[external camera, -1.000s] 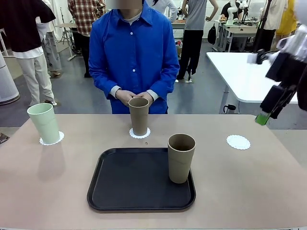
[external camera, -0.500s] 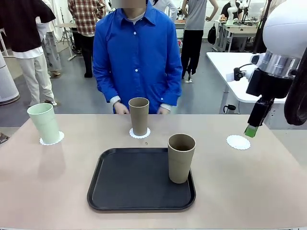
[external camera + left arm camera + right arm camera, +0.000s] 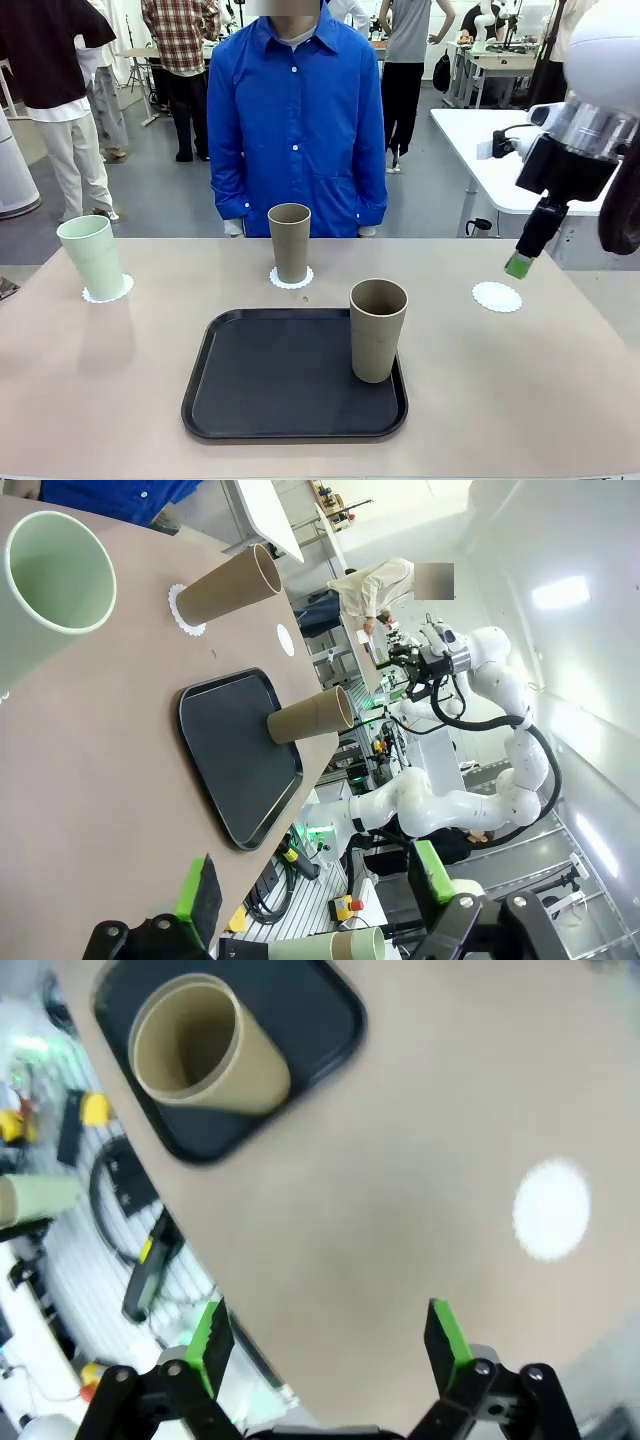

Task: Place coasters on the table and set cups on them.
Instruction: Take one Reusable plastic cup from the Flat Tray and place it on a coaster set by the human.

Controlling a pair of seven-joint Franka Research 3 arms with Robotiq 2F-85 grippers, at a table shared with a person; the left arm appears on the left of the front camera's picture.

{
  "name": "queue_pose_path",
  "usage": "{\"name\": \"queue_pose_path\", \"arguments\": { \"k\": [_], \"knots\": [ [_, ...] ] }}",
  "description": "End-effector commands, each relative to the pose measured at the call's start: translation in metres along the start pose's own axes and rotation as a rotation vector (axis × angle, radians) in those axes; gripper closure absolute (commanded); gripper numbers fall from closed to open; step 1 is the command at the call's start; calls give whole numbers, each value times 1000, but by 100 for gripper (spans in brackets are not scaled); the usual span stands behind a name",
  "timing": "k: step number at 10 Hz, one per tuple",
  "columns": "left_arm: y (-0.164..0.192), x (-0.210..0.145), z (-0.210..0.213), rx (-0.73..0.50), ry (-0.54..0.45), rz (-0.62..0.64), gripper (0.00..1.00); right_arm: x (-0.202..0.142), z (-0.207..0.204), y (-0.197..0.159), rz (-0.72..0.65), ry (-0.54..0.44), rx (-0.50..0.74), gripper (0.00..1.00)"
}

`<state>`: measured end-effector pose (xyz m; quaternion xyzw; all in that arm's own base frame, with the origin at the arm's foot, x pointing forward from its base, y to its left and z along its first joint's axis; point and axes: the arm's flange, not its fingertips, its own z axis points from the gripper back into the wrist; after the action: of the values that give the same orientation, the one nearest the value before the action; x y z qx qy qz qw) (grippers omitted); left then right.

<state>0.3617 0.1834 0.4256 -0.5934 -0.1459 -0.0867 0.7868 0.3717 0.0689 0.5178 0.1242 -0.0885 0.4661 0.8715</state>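
Behind the table [image 3: 560,400] a busy workshop is seen, and a person [image 3: 297,120] in a blue shirt is stood at the far edge with arms down. The left gripper [image 3: 312,875] is shown in its wrist view with the green-padded fingers [image 3: 200,885] spread wide and nothing held between them; it is kept clear of every cup. Near the far left corner a mint cup [image 3: 91,257] is set upright on a coaster [image 3: 107,293]. At the middle of the far edge a tan cup [image 3: 290,242] is set upright on a second coaster [image 3: 291,280]. A black tray [image 3: 260,385] is laid by the middle of the near edge, and a second tan cup [image 3: 378,328] is stood upright inside it, close to its right rim. Toward the right edge a third coaster [image 3: 497,296] is laid bare on the table. The right gripper [image 3: 519,264] is held in the air near this coaster, well above it and apart from it. In the right wrist view its jaws are seen fully parted and nothing is gripped by them.
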Motion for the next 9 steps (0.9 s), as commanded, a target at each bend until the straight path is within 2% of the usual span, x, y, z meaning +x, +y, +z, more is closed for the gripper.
{"name": "queue_pose_path", "arguments": {
  "k": [1,2,4,6,8,9],
  "knots": [
    [-2,-3,-1,-10,-11,-11,0,-25,-20,-14,269,-457,202,0],
    [-2,-3,-1,-10,-11,-11,0,-29,-32,-28,311,-589,247,0],
    [-2,-3,-1,-10,-11,-11,0,-38,-59,-49,350,-700,316,0],
    [-2,-3,-1,-10,-11,-11,0,-49,-95,-63,408,-751,453,0],
    [-2,-3,-1,-10,-11,-11,0,-57,-120,-64,438,-771,454,0],
    [-2,-3,-1,-10,-11,-11,0,-60,-131,-64,419,-756,399,0]
  ]
}}
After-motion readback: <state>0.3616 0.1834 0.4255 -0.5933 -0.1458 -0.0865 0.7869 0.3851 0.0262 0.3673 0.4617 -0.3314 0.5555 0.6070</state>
